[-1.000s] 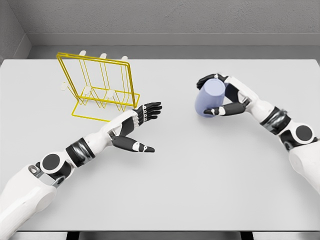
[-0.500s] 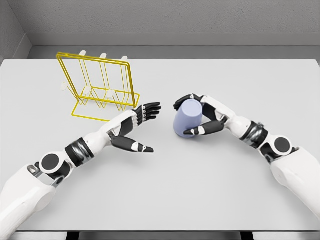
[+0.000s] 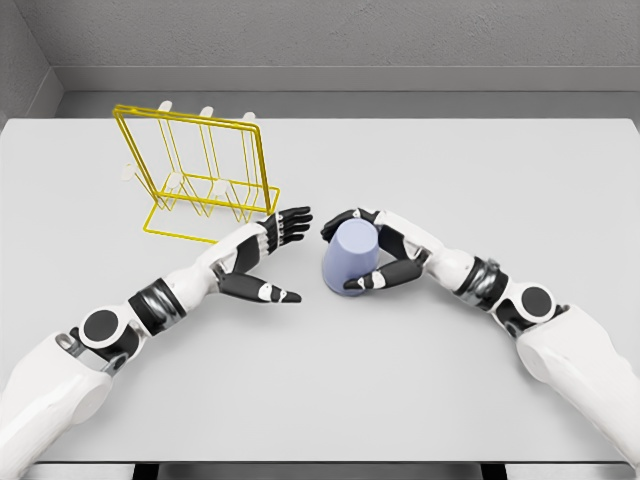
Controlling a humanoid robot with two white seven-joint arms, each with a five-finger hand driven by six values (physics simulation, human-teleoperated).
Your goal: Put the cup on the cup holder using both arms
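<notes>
A pale blue cup (image 3: 349,256) sits near the middle of the table, with my right hand (image 3: 362,250) shut on it, fingers around its far side and thumb under its near side. My left hand (image 3: 272,255) lies open just left of the cup, palm turned toward it, with a small gap between them. The yellow wire cup holder (image 3: 200,175) with white pegs stands at the back left, behind the left hand.
The grey table (image 3: 450,400) stretches wide to the right and toward me. A grey wall (image 3: 350,40) runs along its far edge.
My right hand has carried the cup leftward and toward me, from the right side to the middle beside the left hand. The left hand has shifted slightly left.
</notes>
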